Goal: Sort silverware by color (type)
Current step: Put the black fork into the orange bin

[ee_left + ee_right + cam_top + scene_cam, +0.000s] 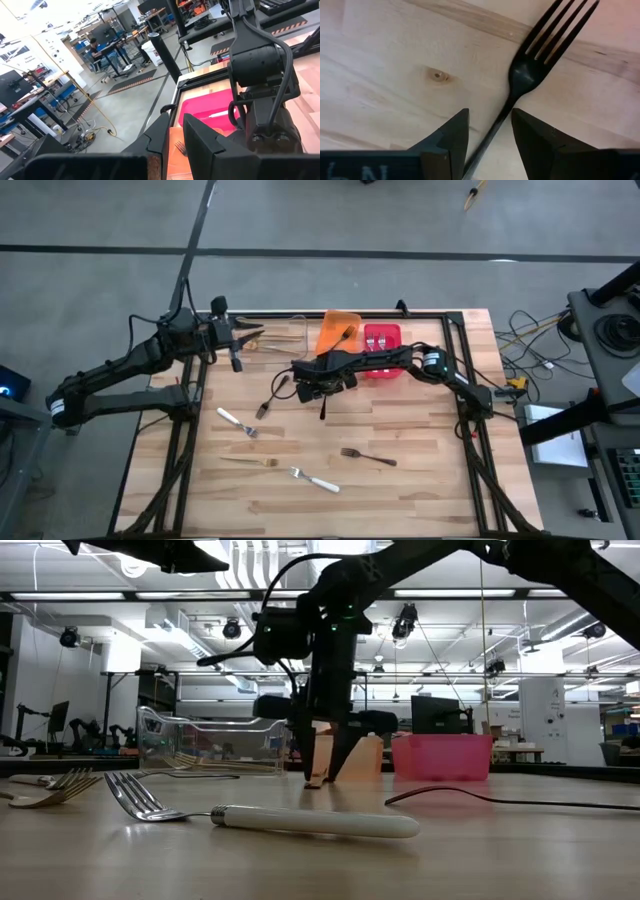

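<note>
Right now a black fork (530, 75) lies flat on the wooden table (420, 480), its handle running between the two dark fingers (451, 137) of the right gripper (322, 395). The jaws stand narrowly apart, straddling the handle without closing on it, with the tines pointing away past the fingertips. Seen from above, this gripper sits low near the middle of the table, just in front of the bins, and the fork's handle (324, 410) pokes out below it.

Other silverware is scattered around. Another black fork (272, 397) lies just left of the right gripper. A silver fork with a pale handle (237, 423) rests left of centre, a gold fork (250, 462) lies closer to the front edge, and a second pale-handled fork (315, 480) sits near the front. A dark fork (368, 456) lies right of centre. From table height the nearest pale-handled fork (270, 820) fills the foreground, with the dark fork (500, 800) to its right.

At the back stand a clear bin (285, 332), an orange bin (338, 332) holding a black fork (345, 333), and a red bin (382, 345).

The left gripper (238, 340) hovers over the table's back-left corner beside the clear bin, its fingers (200, 140) a narrow gap apart and holding nothing.
</note>
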Tool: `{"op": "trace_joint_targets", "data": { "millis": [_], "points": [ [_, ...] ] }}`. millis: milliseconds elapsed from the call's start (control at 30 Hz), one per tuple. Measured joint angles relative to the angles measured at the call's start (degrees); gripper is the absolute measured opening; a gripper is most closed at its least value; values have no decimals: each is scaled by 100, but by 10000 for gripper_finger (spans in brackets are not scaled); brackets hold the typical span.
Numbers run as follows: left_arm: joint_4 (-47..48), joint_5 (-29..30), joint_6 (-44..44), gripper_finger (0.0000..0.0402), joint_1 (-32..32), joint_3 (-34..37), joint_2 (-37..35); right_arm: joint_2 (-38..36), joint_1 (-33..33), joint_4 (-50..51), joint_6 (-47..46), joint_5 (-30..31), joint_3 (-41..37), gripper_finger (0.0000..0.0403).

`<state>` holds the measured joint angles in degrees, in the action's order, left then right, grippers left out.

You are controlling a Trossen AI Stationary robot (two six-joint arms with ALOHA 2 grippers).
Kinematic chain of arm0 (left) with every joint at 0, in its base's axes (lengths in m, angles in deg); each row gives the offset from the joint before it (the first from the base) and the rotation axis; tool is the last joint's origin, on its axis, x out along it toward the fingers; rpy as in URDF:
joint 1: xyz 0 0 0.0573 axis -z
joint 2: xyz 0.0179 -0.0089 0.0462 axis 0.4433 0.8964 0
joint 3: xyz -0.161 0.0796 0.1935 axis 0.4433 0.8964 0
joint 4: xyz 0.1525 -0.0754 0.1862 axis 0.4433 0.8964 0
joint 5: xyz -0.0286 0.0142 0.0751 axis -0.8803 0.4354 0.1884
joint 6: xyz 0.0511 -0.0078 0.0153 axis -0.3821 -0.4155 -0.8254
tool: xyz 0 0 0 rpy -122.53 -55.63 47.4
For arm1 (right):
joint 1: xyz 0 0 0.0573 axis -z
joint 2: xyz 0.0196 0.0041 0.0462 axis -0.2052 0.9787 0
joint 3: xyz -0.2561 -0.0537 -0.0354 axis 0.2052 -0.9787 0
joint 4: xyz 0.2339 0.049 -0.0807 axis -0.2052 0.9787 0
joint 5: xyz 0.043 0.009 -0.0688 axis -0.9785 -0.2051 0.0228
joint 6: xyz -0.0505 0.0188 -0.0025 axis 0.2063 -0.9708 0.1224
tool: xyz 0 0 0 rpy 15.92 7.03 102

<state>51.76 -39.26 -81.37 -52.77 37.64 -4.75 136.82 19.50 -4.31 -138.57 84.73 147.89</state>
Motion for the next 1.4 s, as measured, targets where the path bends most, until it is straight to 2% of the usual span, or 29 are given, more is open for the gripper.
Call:
{"op": "trace_joint_targets", "data": {
  "millis": [500, 600, 733, 767, 1067, 1233, 1400],
  "points": [
    [-2, 1, -17, 38, 0, 0, 2, 5, -11, -66, 22, -157, -75, 132],
    [-3, 1, -17, 38, 0, 0, 2, 12, -11, -26, 81, -157, -81, 96],
    [-3, 1, -17, 38, 0, 0, 2, 14, -7, 13, 154, -168, -88, 24],
    [-3, 1, -17, 38, 0, 0, 2, 14, -7, 2, 173, -174, -88, 18],
    [-5, 2, -17, 38, 0, 0, 2, -132, -9, 62, 319, -221, -94, 13],
    [-10, 3, -24, 38, 0, -1, 3, -534, -46, 213, 382, -723, -114, 13],
    [-21, 5, -63, 38, 0, -2, 7, -1004, -33, 196, 367, -882, -94, 13]
  ]
}}
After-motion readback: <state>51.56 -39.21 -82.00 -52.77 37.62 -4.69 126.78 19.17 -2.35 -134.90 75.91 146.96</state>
